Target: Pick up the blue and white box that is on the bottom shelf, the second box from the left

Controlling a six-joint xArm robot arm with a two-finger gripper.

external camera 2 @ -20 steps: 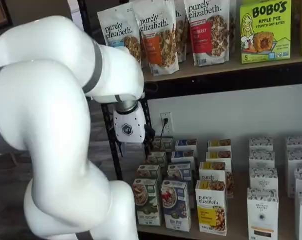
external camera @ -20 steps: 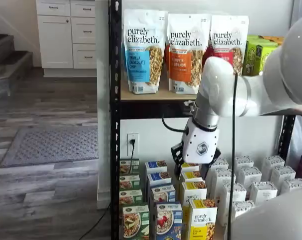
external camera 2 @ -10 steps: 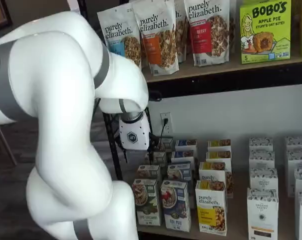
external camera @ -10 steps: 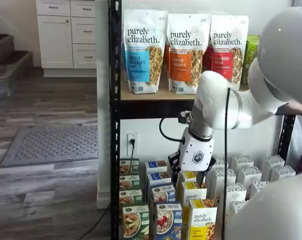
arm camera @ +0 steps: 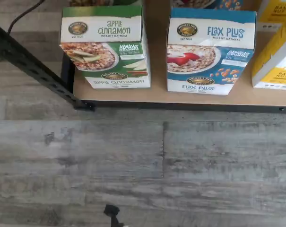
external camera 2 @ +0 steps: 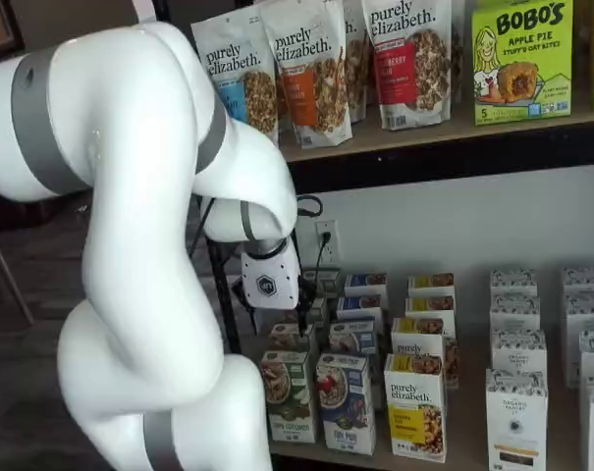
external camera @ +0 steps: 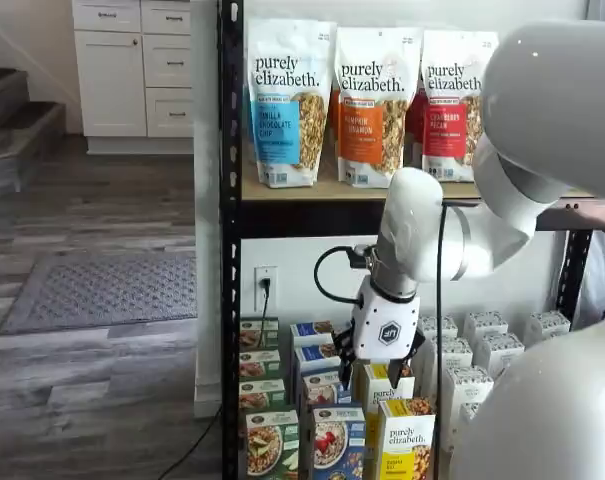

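Green carton leads off at the left: the apple cinnamon box (arm camera: 105,46) stands at the front edge of the bottom shelf (arm camera: 157,94), right by the black corner post (arm camera: 31,64). Just beside it, to its right, is the blue and white box (arm camera: 210,49), "Flax Plus" on its top flap and front, upright at the front of its row, with a narrow gap between the two. Further right, the yellow-and-white box (arm camera: 275,52) sits close by, partly cut off at the frame edge. Grey wood floor (arm camera: 133,165) lies in front of the shelf.

In both shelf views the blue and white box (external camera: 337,440) (external camera 2: 344,402) stands in the front row with more boxes lined up behind it. The white arm (external camera 2: 130,245) bends down in front of the rack, and the gripper (external camera: 380,368) (external camera 2: 282,316) hangs above the floor in front of the boxes, well clear of the blue one and touching nothing. Its white body and dark finger bases show; its fingers are wide apart. Up top, granola bags (external camera: 367,105) line the upper board.
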